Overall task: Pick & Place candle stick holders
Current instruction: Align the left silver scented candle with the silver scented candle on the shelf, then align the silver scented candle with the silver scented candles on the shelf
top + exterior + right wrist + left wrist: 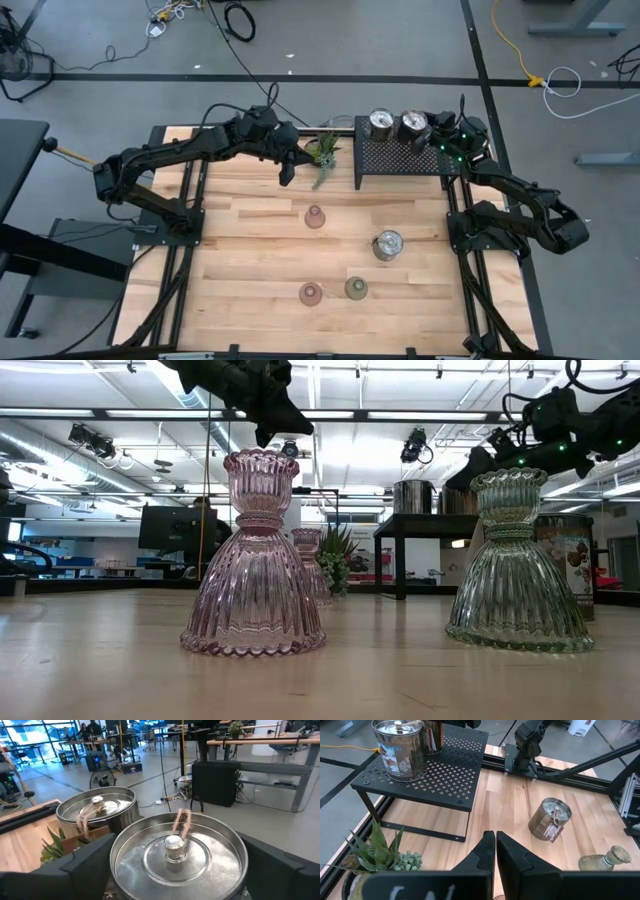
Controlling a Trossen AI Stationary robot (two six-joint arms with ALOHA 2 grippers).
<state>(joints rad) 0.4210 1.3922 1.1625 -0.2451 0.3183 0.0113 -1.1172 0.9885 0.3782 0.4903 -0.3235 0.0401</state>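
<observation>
Worktop (pixel 240 260): wood plank, centre of high view.

Rack (pixel 400 158): black mesh, upper right of worktop.
- Silver tin A (pixel 381 124): on rack, upright, axis vertical, lid up w/ knob and string.
- Silver tin B (pixel 412 124): on rack, just right of A, upright. Right end effector (pixel 437 128) sits at it; in right wrist view the dark fingers (pixel 80 862) flank tin B (pixel 177 852) on both sides, spread wide, whether they touch the wall cannot tell.
- Silver tin C (pixel 388 245): on worktop, lower right of centre, below rack, well apart from it. It stands upright, lid facing up.

Glass holders, all upright on flared base, narrow neck up, axis vertical:
- Pink 1 (pixel 315 216): mid worktop, below plant. Seen far back in low view (pixel 310 565).
- Pink 2 (pixel 310 293): lower centre; left foreground in low view (pixel 255 555).
- Olive-green (pixel 356 288): just right of pink 2, not touching; right foreground in low view (pixel 515 565).

Plant (pixel 322 155): small, green, just left of rack, upper centre.

Left end effector (pixel 288 172): above worktop left of plant, fingers (pixel 485 852) pressed together, holding nothing.
</observation>
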